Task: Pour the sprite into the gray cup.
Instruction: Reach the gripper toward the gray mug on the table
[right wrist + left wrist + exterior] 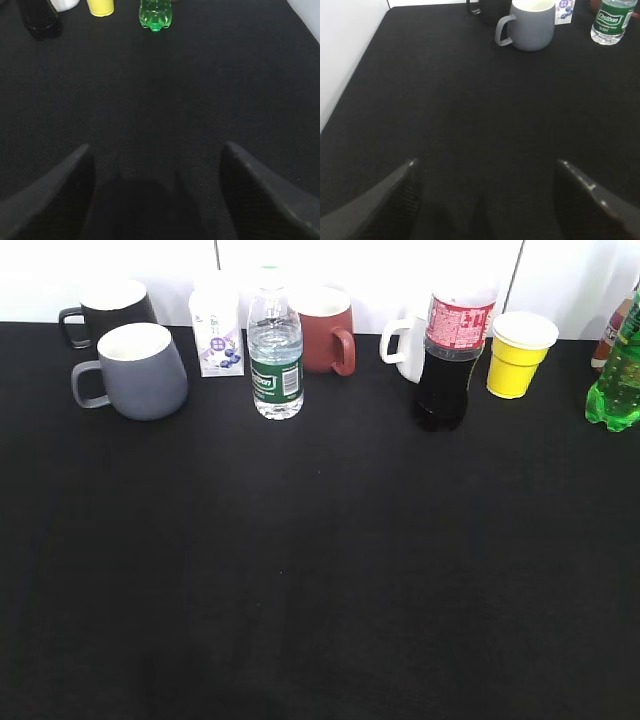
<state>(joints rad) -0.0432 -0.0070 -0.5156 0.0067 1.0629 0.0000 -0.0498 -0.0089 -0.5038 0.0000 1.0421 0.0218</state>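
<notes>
The sprite [618,375], a bright green bottle, stands at the far right edge of the exterior view; its base shows at the top of the right wrist view [155,15]. The gray cup [140,370] stands at the back left, handle to the left, and shows upright in the left wrist view [531,24]. My left gripper [485,162] is open and empty over bare black cloth, well short of the cup. My right gripper [156,146] is open and empty, well short of the sprite. Neither gripper shows in the exterior view.
Along the back stand a black mug [110,308], a small white carton [217,332], a clear water bottle [275,355], a brick-red mug [326,330], a white mug [405,343], a dark cola bottle [448,360] and a yellow cup [518,353]. The black cloth [320,570] covers the table.
</notes>
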